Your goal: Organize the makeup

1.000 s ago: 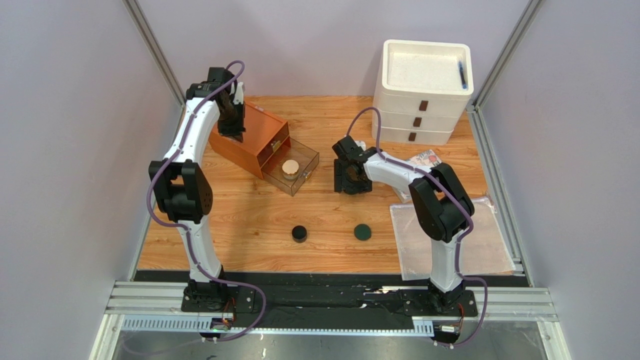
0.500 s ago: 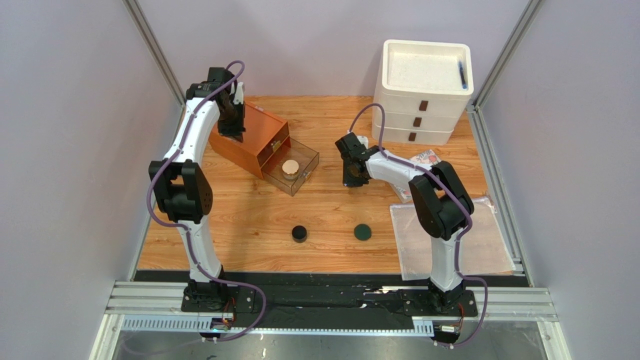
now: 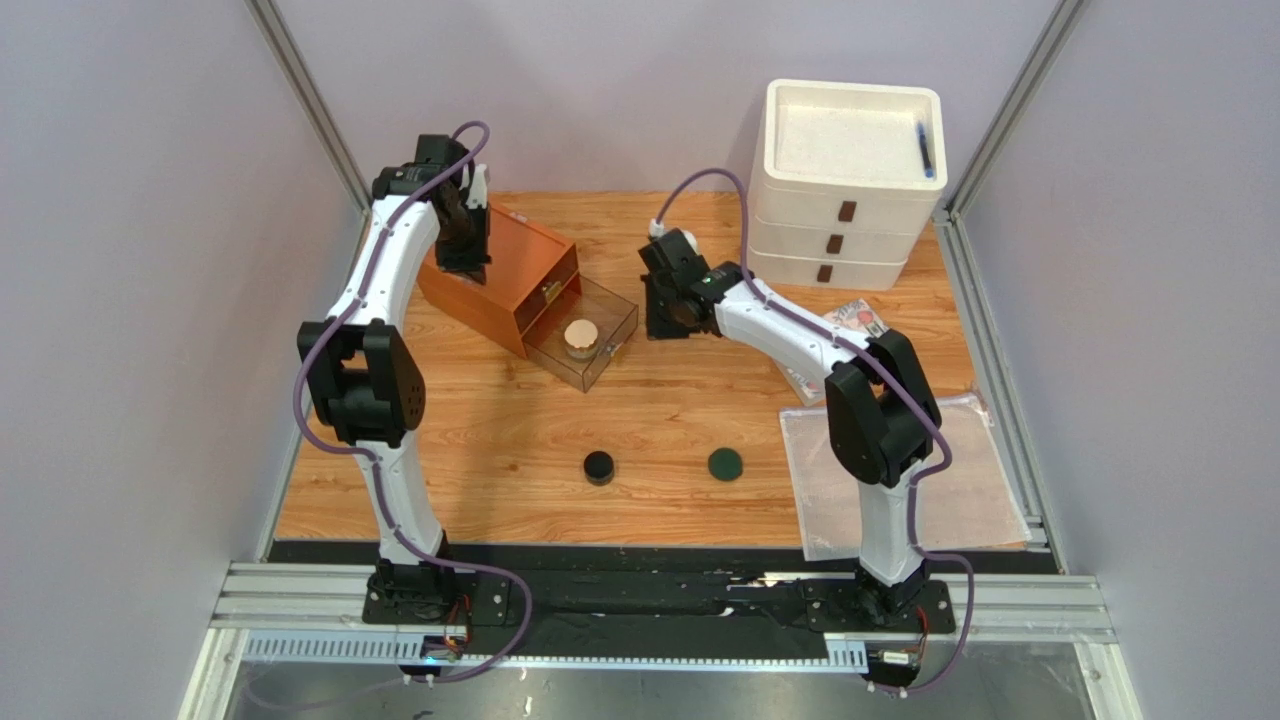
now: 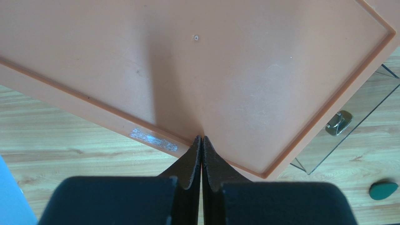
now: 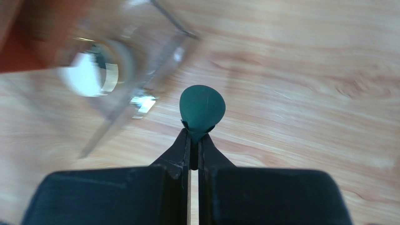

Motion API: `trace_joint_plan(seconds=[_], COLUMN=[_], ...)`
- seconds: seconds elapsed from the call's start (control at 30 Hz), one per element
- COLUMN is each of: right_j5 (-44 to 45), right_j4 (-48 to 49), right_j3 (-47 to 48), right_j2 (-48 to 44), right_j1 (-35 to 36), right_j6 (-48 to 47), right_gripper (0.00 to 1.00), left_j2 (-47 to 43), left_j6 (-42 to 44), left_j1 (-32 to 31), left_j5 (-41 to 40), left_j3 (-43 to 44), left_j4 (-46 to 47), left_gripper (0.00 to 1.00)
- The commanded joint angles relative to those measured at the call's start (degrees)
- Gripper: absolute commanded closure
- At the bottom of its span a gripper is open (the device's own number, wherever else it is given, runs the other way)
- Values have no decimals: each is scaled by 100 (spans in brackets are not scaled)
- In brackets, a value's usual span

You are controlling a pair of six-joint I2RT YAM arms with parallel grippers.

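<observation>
A dark green teardrop-shaped sponge (image 5: 203,108) is gripped by the right claw (image 5: 194,137). The left claw (image 4: 202,140) is held closed over an orange rectangular box (image 4: 211,61).

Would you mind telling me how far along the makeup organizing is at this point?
Partway. Done: the gold-rimmed jar sits in the pulled-out clear drawer. In hand: the right gripper is shut on a green sponge near that drawer; the left gripper, shut, is above the orange organizer. Left: the black pot and the green disc lie on the table.
</observation>
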Motion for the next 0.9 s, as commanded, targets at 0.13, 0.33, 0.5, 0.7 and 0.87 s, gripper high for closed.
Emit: trace_joint_plan(seconds=[0.13,0.33,0.5,0.7,0.87], right_j5=[-592,-1137,-1217,-945,-734], right_j4=[-335,-529,-529,-301,-327], right_j3=[1834,2951,3242,2996,2480], right_j2=[629,1411,1650,1325,773], right_j1=[372,548,557,540,496], right_j6=[-180,-163,-31,-57,-101], right_gripper=[100,98,36,16,16], left_j2=[-52,-35,-26,-44,-35], left_j6=[116,107,116,116,99], left_j1=[21,21,21,21,21], left_j5=[17,17,-10,-27,-1], left_j3=[-209,-227,-209,-227,-209], left_j4=[-415,-406,-414,-415,-406], left_gripper=[100,100,100,100,100])
